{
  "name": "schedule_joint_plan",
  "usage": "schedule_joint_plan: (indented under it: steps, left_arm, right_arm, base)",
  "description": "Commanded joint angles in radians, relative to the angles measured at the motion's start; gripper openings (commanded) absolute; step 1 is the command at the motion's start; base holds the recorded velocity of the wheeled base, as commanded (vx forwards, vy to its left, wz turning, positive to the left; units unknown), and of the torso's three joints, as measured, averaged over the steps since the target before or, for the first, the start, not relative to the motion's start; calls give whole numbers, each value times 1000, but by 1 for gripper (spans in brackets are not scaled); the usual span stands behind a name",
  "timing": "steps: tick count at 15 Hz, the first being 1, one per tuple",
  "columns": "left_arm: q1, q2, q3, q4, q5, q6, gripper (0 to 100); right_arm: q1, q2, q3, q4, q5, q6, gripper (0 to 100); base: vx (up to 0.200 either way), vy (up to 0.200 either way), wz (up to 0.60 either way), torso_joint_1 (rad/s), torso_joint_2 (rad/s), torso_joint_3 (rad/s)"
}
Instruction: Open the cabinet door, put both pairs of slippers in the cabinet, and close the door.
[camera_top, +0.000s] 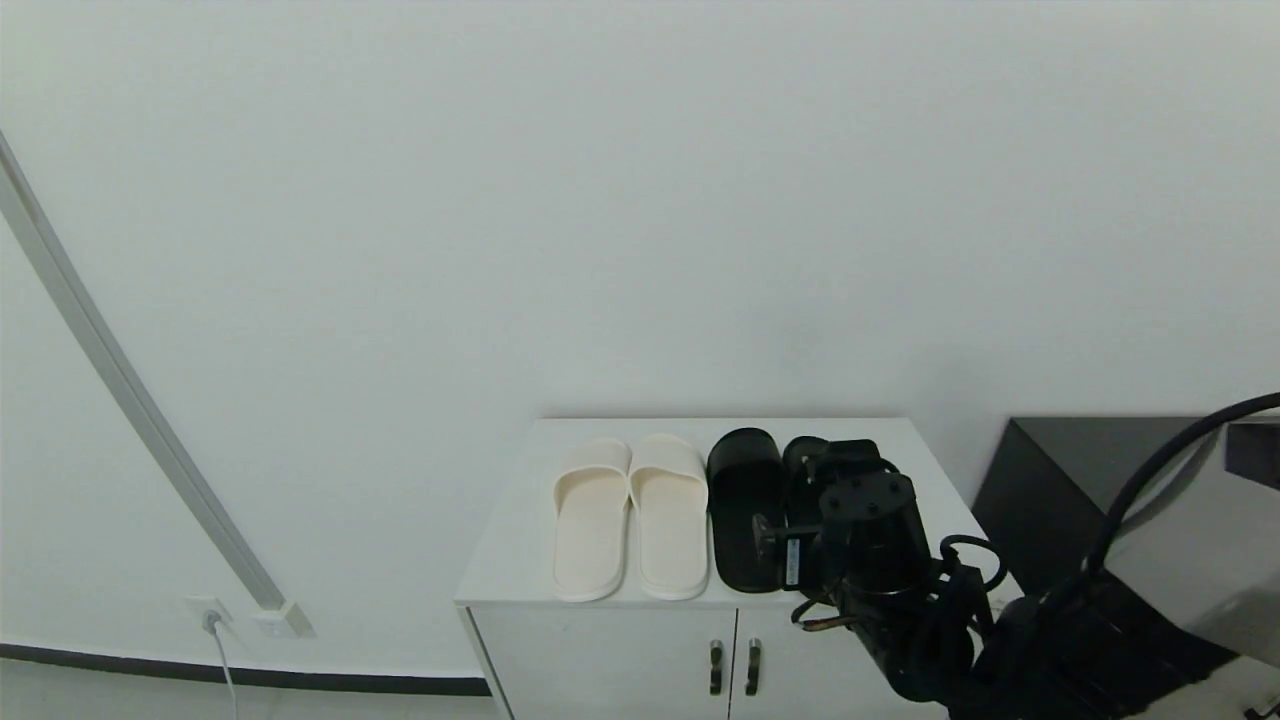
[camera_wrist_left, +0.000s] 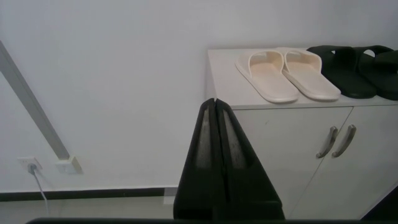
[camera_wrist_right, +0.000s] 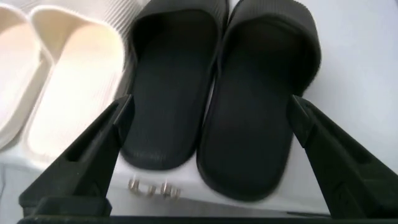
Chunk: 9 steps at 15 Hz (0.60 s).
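We see a pair of cream moulded slippers (camera_top: 630, 515) and a pair of black moulded slippers (camera_top: 745, 510) side by side on top of the white two-door cabinet (camera_top: 510, 560), whose doors are closed. Our right gripper (camera_wrist_right: 211, 109) hovers over the black pair with its jaws spread wide. Our left gripper (camera_wrist_left: 215, 112), apart from the cabinet, is pressed together on nothing.

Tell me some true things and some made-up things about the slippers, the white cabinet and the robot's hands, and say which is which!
1. The cream foam slippers and the black rubber slippers lie side by side on top of the white cabinet. True.
2. The cabinet's doors are wide open. False: both are shut.
3. The right gripper is open above the black slippers. True.
4. The left gripper holds a cream slipper. False: it is shut on nothing.
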Motion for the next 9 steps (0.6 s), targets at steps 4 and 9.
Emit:
schedule_joint_plan:
  steps: [4, 9]
  left_arm:
    - [0, 0, 0, 0, 0, 0, 0]
    - [0, 0, 0, 0, 0, 0, 0]
  right_arm:
    - [-46, 180, -124, -98, -30, -63, 100]
    - [-103, 307, -282, -114, -27, -79, 100]
  base:
    - [0, 0, 0, 0, 0, 0]
    - [0, 0, 0, 0, 0, 0]
